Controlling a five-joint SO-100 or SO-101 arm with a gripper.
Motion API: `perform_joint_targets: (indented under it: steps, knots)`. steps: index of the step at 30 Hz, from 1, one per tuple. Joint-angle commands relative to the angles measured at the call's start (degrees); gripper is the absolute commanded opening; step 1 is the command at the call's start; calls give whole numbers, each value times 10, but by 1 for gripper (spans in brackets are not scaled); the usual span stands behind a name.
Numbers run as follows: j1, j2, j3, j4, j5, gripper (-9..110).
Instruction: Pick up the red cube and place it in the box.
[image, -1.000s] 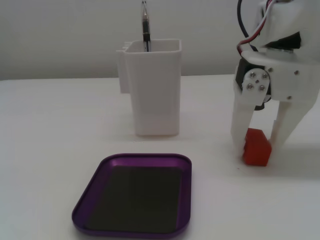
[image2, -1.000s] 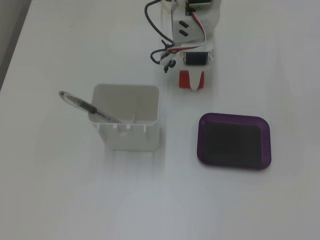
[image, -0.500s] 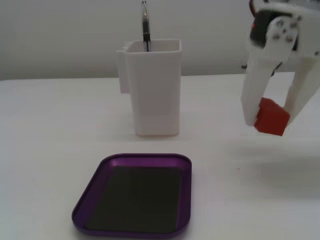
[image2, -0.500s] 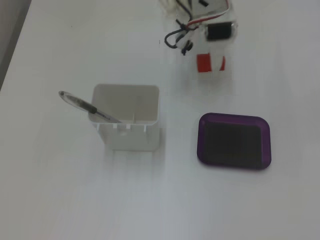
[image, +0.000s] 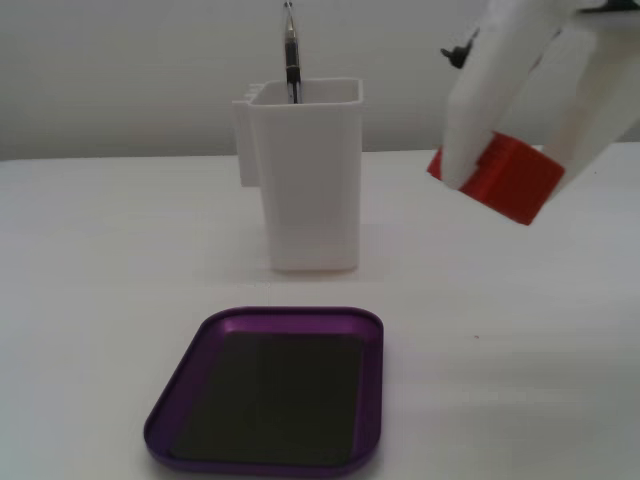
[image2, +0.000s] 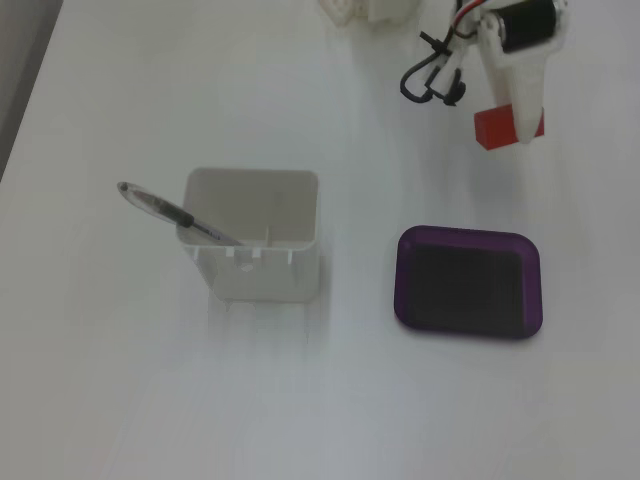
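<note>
My gripper is shut on the red cube, which sits tilted between the white fingers at the upper right of a fixed view, apparently lifted off the table. In the top-down fixed view the gripper holds the cube near the top right, beyond the far edge of the box. The box is a shallow purple tray with a dark bottom, lying empty on the table in front; it also shows in the top-down fixed view.
A tall white container with a pen stands behind the tray, left of the gripper; it shows in the top-down fixed view left of the tray, with the pen leaning left. Black cables hang by the arm.
</note>
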Motion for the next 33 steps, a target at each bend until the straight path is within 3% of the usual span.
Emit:
perform_joint_targets:
  steps: [1, 13, 33]
  knots:
    - [0, -79, -126, -9, 51, -1]
    - [43, -368, -395, 98, 138, -1]
    - [95, -474, -410, 98, 132, -1]
